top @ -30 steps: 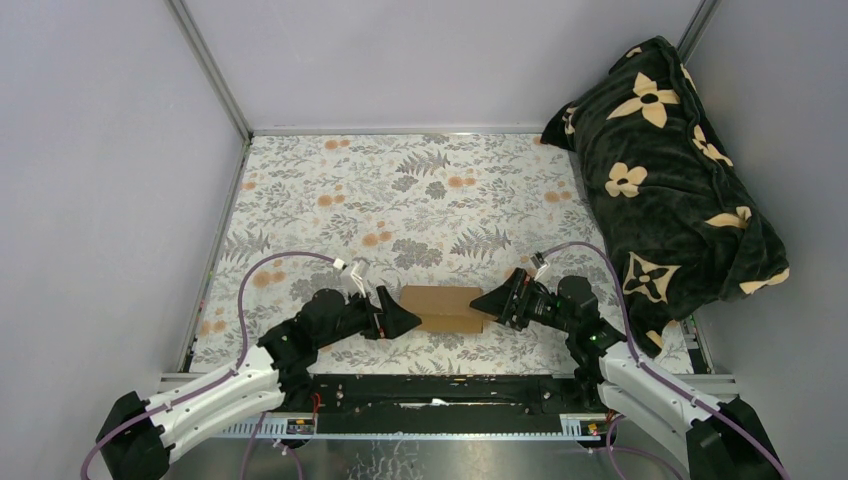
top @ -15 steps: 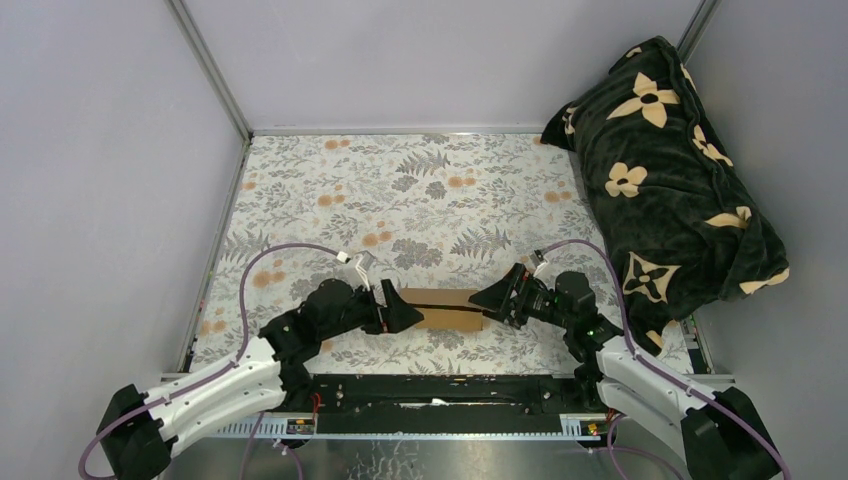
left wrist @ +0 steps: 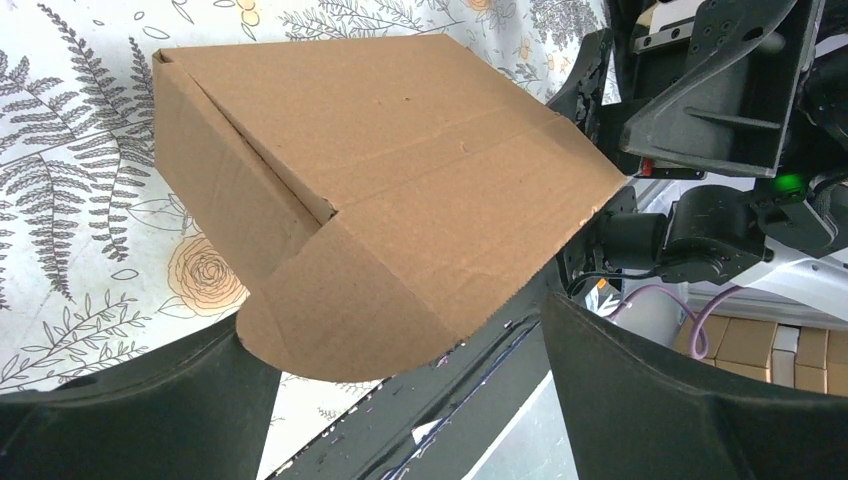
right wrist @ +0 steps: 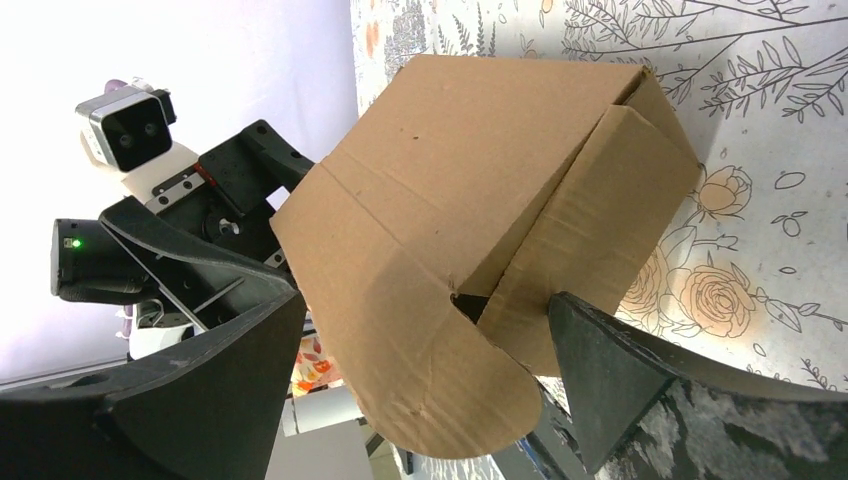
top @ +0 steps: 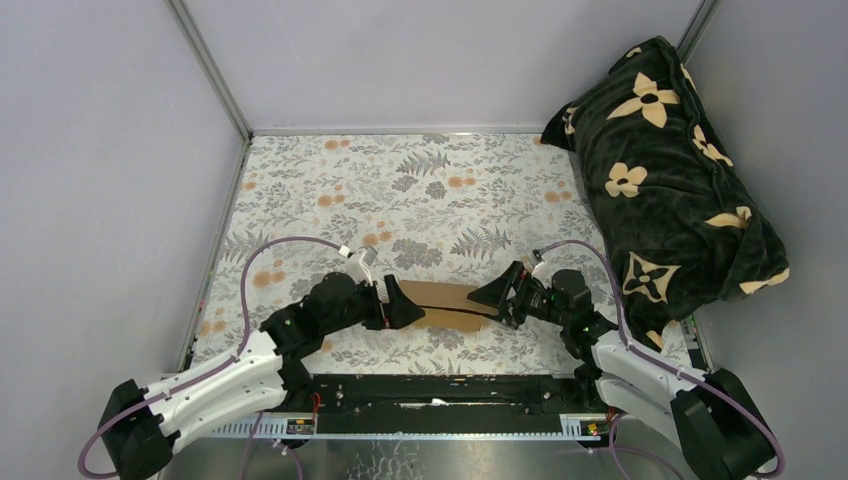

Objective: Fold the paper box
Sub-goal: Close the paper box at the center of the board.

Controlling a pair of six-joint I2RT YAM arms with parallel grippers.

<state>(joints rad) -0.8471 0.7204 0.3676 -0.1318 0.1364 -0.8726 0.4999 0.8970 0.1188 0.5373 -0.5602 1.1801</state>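
At the near edge of the floral-printed table cover (top: 400, 190), between the two arms, sits the plain brown cardboard paper box (top: 447, 303), folded into a low rectangular shape with its long axis running left to right. The left gripper (top: 405, 310) has its jaws spread wide, with the box's left end and its rounded flap (left wrist: 330, 320) between the black fingers (left wrist: 130, 410). Whether they touch the cardboard cannot be told. The right gripper (top: 485, 297) is likewise released and wide apart around the right end, where another rounded flap (right wrist: 430, 390) hangs over. The box's inside is hidden, apart from a dark slit (right wrist: 468, 303) where that flap meets the side panel. A dark plush blanket with cream flowers (top: 670, 170) is bundled at the table's right side, well apart from the box.
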